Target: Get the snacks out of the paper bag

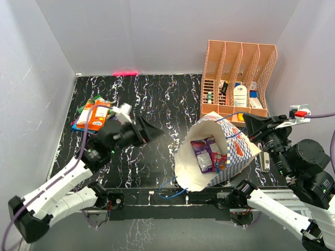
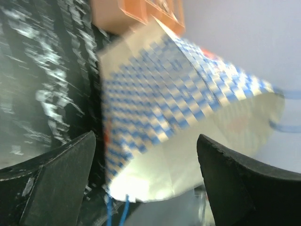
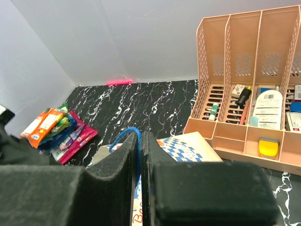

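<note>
Behind and to the left of the left gripper (image 1: 154, 133) lies a pile of snacks (image 1: 93, 116) out on the black marbled table (image 1: 157, 99). That gripper hangs wide open with nothing in it, its fingers pointing right. Straight ahead of them, a short way off with nothing between, is the paper bag (image 1: 184, 166), tipped so its mouth gapes up and toward this arm, its length running away to the right. More snacks (image 1: 208, 155) lie inside, purple and magenta, past the near rim. I'd judge the left arm is the one to reach in. On the bag's far side the right gripper (image 1: 246, 124) is pinched tight on the blue cord handle (image 3: 134, 133), propping the bag. Beyond it stands the peach organizer (image 1: 238, 57), out of the way.
</note>
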`<action>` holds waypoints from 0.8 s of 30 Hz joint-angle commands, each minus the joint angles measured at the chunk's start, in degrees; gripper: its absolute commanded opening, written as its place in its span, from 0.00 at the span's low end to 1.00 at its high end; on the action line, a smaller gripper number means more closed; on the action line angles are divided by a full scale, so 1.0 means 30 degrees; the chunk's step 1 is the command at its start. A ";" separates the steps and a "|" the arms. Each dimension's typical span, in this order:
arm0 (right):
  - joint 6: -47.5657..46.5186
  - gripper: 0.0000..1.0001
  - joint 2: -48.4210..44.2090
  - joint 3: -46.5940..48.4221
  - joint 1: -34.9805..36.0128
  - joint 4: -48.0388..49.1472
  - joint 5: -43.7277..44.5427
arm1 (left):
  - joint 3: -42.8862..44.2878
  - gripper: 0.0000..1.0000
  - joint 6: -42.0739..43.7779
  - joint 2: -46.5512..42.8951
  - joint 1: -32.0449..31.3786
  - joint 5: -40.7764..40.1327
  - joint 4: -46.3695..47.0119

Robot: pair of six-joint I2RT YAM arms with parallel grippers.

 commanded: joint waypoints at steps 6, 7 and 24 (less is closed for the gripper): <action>0.1124 0.07 0.0376 0.0294 0.0080 0.0819 0.0601 | 0.1749 0.84 0.0447 0.4790 -1.4179 -1.1170 0.4128; 0.1124 0.07 0.0359 0.0319 0.0089 0.0842 0.0604 | 0.1738 0.82 -0.0016 0.5399 -1.4682 -1.1891 0.4360; 0.0736 0.07 0.0705 0.0981 0.0091 0.0650 0.0248 | 0.8216 0.69 -0.2277 1.7347 -1.6705 -1.9180 -0.0396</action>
